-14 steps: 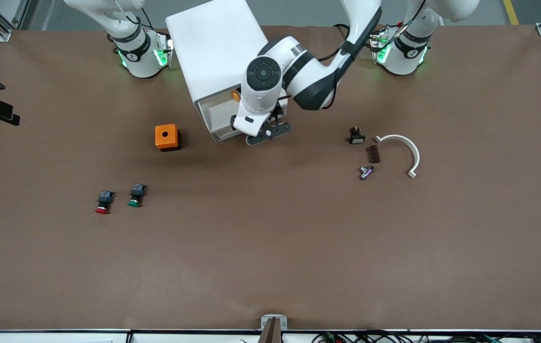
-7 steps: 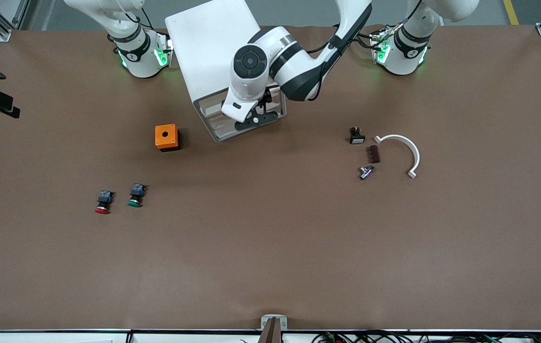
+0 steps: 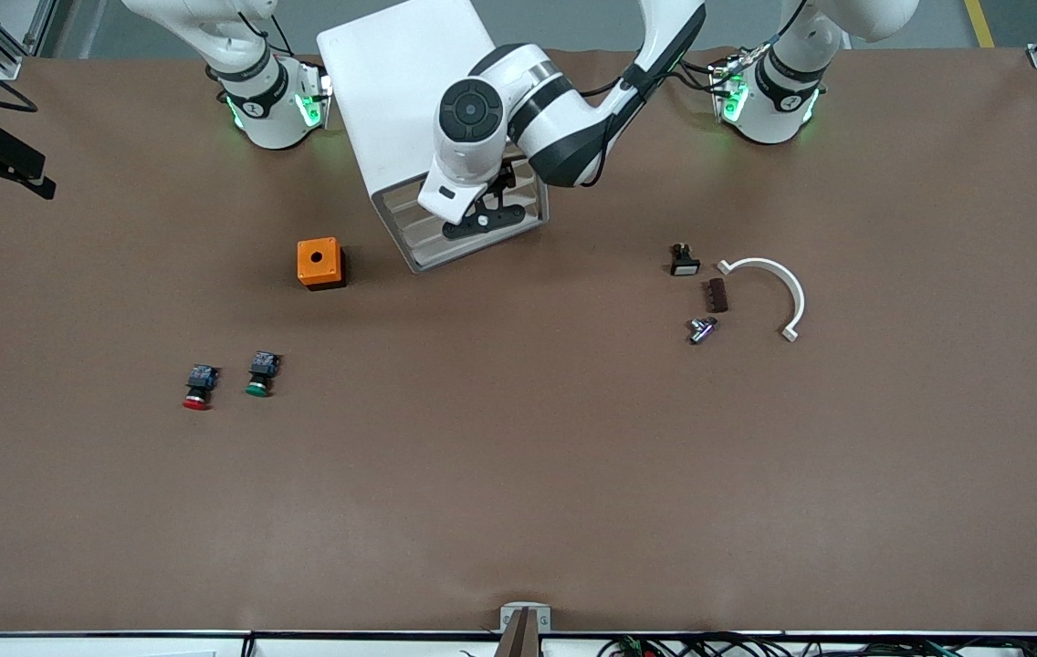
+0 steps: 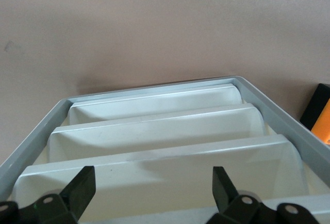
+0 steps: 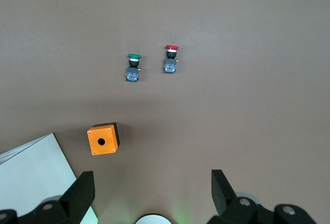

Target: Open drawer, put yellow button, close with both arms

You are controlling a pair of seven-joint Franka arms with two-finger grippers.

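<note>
The white drawer cabinet (image 3: 409, 82) stands between the arms' bases. Its three drawer fronts (image 3: 445, 242) all look pushed in, as the left wrist view (image 4: 154, 126) also shows. The yellow button is hidden. My left gripper (image 3: 482, 217) is open and empty, close against the top drawer's front (image 4: 154, 193), with its fingertips (image 4: 85, 177) spread wide in front of it. My right gripper (image 5: 151, 180) is open and empty, held high near the table's edge and looking down on the table. It waits there.
An orange box (image 3: 319, 263) sits beside the cabinet toward the right arm's end. A red-capped button (image 3: 197, 387) and a green-capped button (image 3: 259, 375) lie nearer the camera. A black switch (image 3: 684, 260), a brown piece (image 3: 716, 295), a metal part (image 3: 702, 329) and a white curved bracket (image 3: 779, 287) lie toward the left arm's end.
The top drawer stood open with the yellow button showing inside. My left gripper has moved in toward the cabinet, the drawer has gone in, and the button is out of sight.
</note>
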